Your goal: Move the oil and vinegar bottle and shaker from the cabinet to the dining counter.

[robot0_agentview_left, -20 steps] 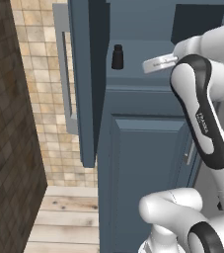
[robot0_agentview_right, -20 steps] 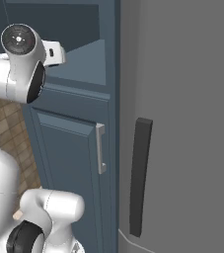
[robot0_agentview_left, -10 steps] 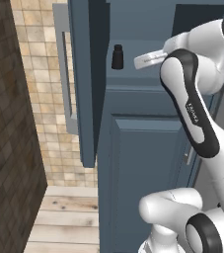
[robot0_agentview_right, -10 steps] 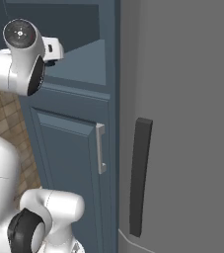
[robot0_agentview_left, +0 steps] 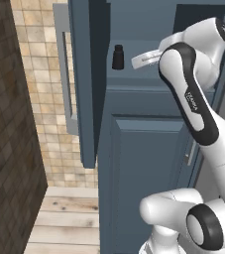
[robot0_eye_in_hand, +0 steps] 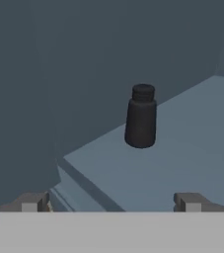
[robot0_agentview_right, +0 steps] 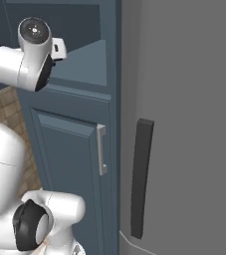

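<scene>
- Gripper [robot0_eye_in_hand: 111, 201] spread wide, nothing between its 2 dark fingertips [robot0_eye_in_hand: 33, 201], which just poke up at the bottom of the hand view.
- Straight ahead of it, well apart, stands the shaker [robot0_eye_in_hand: 141, 116], upright on the cabinet shelf [robot0_eye_in_hand: 192, 148], dark and rounded with a small cap.
- From the left base view, the shaker [robot0_agentview_left: 117, 57] sits near the shelf's front edge, just beside the open cabinet door [robot0_agentview_left: 86, 89].
- White arm [robot0_agentview_left: 193, 99] covers much of the shelf's right side there, so what lies behind it can't be made out.
- Long grey bar handle [robot0_agentview_left: 63, 74] on the door is wholly in view.
- In the right base view, the arm's wrist [robot0_agentview_right: 32, 55] blocks the shelf's left part.
- Back of the cabinet is dim; details are hard to tell.
</scene>
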